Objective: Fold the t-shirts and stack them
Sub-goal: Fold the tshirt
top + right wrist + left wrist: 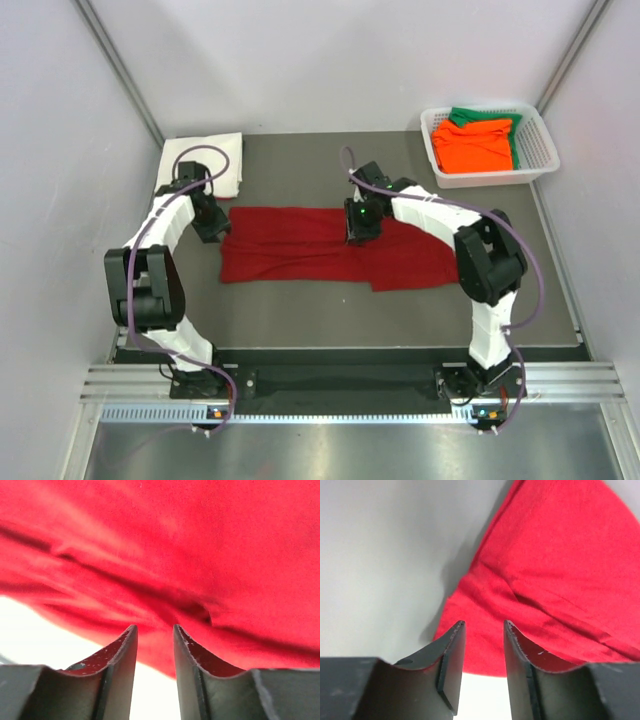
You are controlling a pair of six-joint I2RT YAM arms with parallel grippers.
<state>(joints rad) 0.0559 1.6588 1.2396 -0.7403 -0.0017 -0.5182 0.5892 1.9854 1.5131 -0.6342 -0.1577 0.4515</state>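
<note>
Nearest, along the near edge, a silver metal rail (pixel 350 385) carries the bases of both white-and-black arms. Beyond it lies the dark grey tabletop (pixel 300 315).

Across the middle of the tabletop lies the dark red cloth t-shirt (pixel 295 250), flat and folded into a long band running left to right. Its right end is deeper, so its edge there steps closer to the rail.

The left gripper (pixel 212 226) is low over the band's left end. In the left wrist view its jaws (pixel 483 624) stand a narrow way apart with nothing between them, the red cloth (pixel 560 580) lying just past the tips.

The right gripper (pixel 358 232) is low over the band, right of its middle. In the right wrist view its jaws (pixel 154 626) are likewise parted by a narrow gap and hold nothing. Creased red cloth (pixel 200 545) fills the view beyond them.

Farther back, in the far left corner, a folded white cloth t-shirt (pixel 225 150) lies partly behind the left arm.

At the far right corner stands a white plastic lattice basket (pixel 542 150), holding an orange cloth t-shirt (pixel 475 147) on top of a green cloth t-shirt (pixel 472 116).
</note>
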